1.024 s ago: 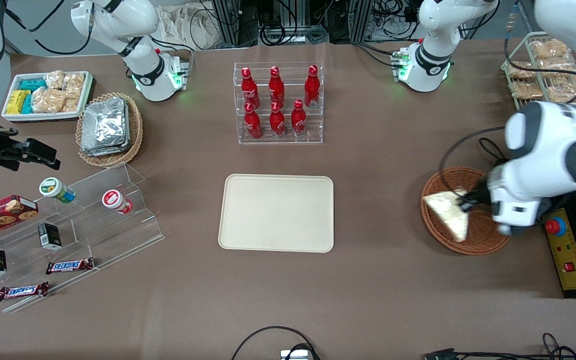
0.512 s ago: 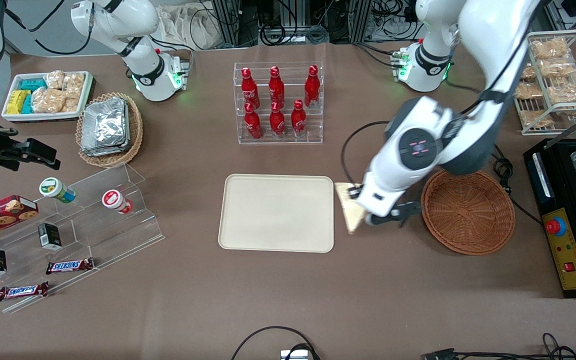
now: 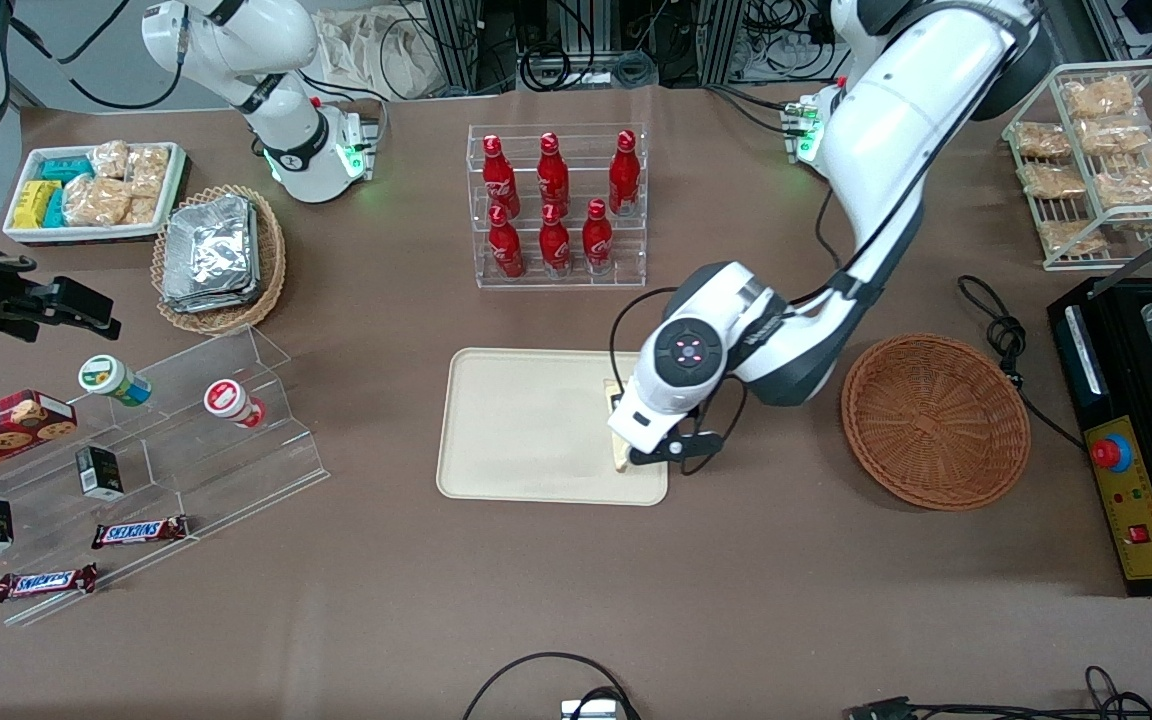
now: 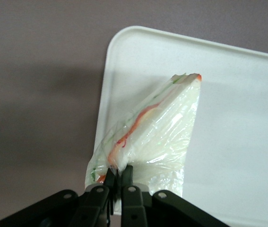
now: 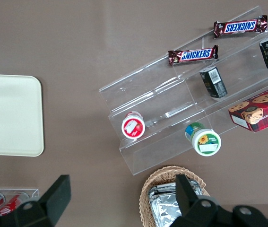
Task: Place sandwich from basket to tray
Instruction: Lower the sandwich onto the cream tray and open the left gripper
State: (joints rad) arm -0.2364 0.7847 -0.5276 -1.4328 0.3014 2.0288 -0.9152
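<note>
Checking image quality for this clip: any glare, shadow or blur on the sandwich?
Left wrist view: sandwich sharp, its wrap glinting, dark shadow on the table beside the tray; pincer shut on the wrap. Front view: even light, sandwich mostly hidden by the wrist.

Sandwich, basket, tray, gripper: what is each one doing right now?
Sandwich: wrapped, pinched at one corner, hanging over the tray's edge.
Basket: empty, on the table.
Tray: flat, nothing lying on it yet.
Gripper: shut on the sandwich wrap, above the tray's rim.
</note>
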